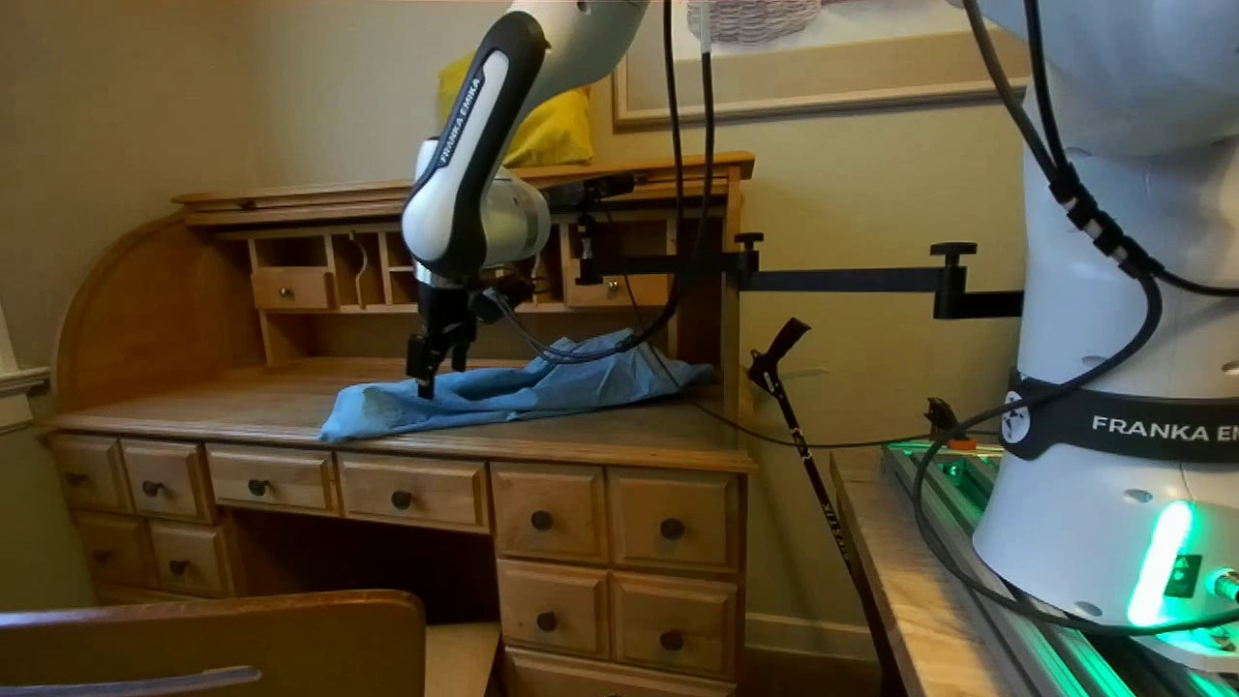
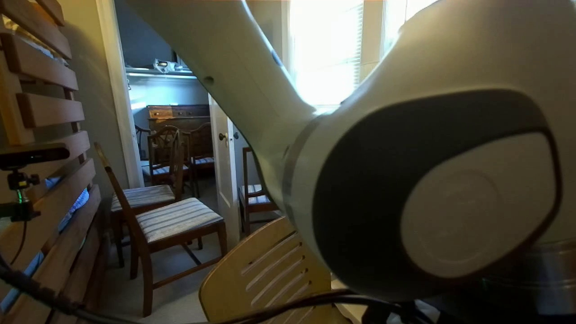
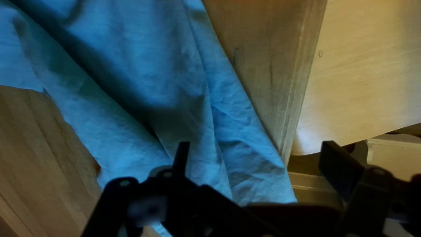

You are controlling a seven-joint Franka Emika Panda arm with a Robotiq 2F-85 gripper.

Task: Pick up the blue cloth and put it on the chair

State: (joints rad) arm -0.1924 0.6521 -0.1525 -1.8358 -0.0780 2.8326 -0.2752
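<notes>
The blue cloth (image 1: 523, 392) lies rumpled and stretched out along the front of the desktop. In the wrist view the cloth (image 3: 158, 85) runs from upper left to below the jaws. My gripper (image 1: 442, 379) points down at the cloth's left part. Its jaws (image 3: 256, 144) are wide apart with nothing gripped. One finger shows over the cloth, the other past its edge; I cannot tell if they touch it. The chair (image 1: 213, 644) shows its backrest before the desk; a slotted backrest (image 2: 270, 274) and a pale seat-like panel (image 3: 358, 65) appear to be the same chair.
The roll-top desk (image 1: 619, 447) has drawers below and cubbyholes behind. A yellow bundle (image 1: 557, 128) sits on top. A black camera arm (image 1: 842, 281) and hanging cables cross near the arm. A black cane (image 1: 799, 426) leans by the wall. Striped-seat chairs (image 2: 180, 218) stand farther off.
</notes>
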